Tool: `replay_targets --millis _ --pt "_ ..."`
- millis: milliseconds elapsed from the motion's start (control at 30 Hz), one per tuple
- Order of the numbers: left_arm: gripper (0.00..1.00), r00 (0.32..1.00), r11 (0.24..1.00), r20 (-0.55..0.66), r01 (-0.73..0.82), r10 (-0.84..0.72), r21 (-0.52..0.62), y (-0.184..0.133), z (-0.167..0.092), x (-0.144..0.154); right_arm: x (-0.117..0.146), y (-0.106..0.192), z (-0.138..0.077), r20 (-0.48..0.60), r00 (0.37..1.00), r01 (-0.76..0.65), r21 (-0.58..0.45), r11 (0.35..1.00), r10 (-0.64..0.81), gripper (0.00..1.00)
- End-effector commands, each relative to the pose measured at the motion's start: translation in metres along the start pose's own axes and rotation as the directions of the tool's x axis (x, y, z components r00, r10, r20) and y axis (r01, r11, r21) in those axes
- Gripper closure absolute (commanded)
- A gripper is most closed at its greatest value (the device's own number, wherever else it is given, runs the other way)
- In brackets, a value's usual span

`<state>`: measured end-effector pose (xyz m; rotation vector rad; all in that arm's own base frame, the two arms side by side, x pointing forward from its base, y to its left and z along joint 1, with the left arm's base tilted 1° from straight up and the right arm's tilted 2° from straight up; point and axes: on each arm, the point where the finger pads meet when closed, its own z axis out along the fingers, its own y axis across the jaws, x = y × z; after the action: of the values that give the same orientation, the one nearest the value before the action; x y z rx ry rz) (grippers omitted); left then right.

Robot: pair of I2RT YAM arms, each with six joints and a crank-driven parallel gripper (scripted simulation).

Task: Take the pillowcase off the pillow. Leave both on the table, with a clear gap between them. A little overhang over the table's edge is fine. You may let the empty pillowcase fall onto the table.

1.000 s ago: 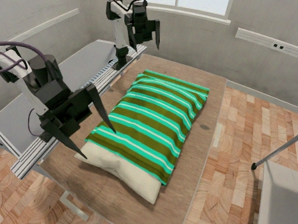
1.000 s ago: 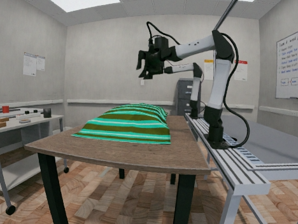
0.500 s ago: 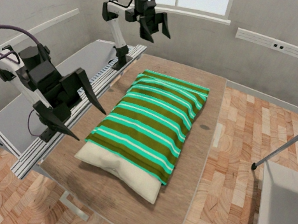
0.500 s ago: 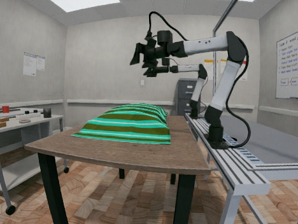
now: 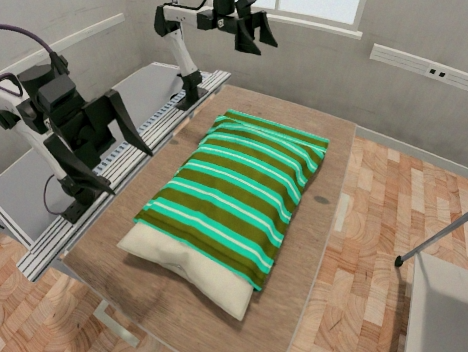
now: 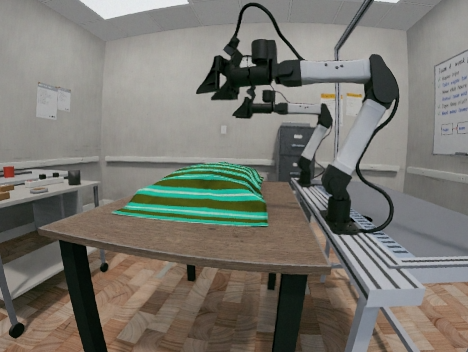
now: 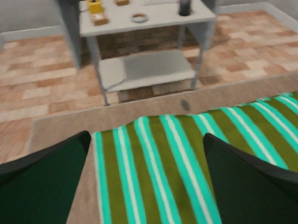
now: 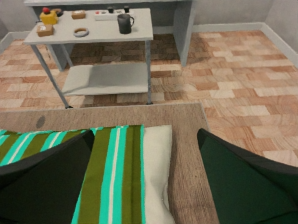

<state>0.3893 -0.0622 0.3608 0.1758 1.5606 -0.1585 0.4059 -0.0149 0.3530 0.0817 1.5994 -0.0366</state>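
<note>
From my exterior view I can see a whiteboard (image 6: 451,107) on the wall whose heading seems to read "Team 4 work", its ticked lines too blurred for me to make out, while the printing on the pinned wall sheets (image 6: 47,101) is too small to read.

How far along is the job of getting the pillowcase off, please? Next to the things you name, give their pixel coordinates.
Only the cream fabric pillow's (image 5: 185,265) (image 8: 156,165) one end shows; the green-striped cloth pillowcase (image 5: 225,185) (image 6: 200,200) (image 7: 160,170) (image 8: 117,165) covers the rest. Nothing is in hand: the left pincer (image 5: 268,50) (image 6: 205,96) (image 7: 146,134) and right pincer (image 5: 132,173) (image 6: 242,117) (image 8: 145,131) are open. Pulling it off and leaving a gap remain.
</note>
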Motion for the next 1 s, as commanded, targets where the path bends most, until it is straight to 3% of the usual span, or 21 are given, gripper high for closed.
replay_targets --millis 0,233,400,433,967 --pt "0.00 1.000 0.998 -0.023 0.014 -0.015 -0.059 0.014 -0.007 0.009 0.005 0.005 -0.007 -0.011 1.000 0.024 -0.034 0.999 -0.025 0.00" --pt "0.00 1.000 0.975 -0.016 0.019 -0.023 -0.219 0.059 -0.023 0.008 -0.001 0.015 -0.025 0.018 0.999 0.045 -0.087 0.995 -0.044 0.00" --pt "0.00 0.999 0.978 -0.029 0.015 -0.022 -0.210 0.060 -0.021 0.013 0.000 0.012 -0.023 0.019 0.999 0.043 -0.074 0.996 -0.041 0.00" --pt "0.00 1.000 0.978 -0.012 0.014 -0.017 -0.208 0.060 -0.025 0.007 -0.026 0.011 -0.029 0.084 0.996 0.032 -0.063 0.998 -0.027 0.54" --pt "0.00 1.000 0.976 0.013 0.018 -0.016 -0.217 0.060 -0.020 -0.008 -0.002 0.013 -0.023 0.032 0.999 0.041 -0.078 0.996 -0.039 0.54"
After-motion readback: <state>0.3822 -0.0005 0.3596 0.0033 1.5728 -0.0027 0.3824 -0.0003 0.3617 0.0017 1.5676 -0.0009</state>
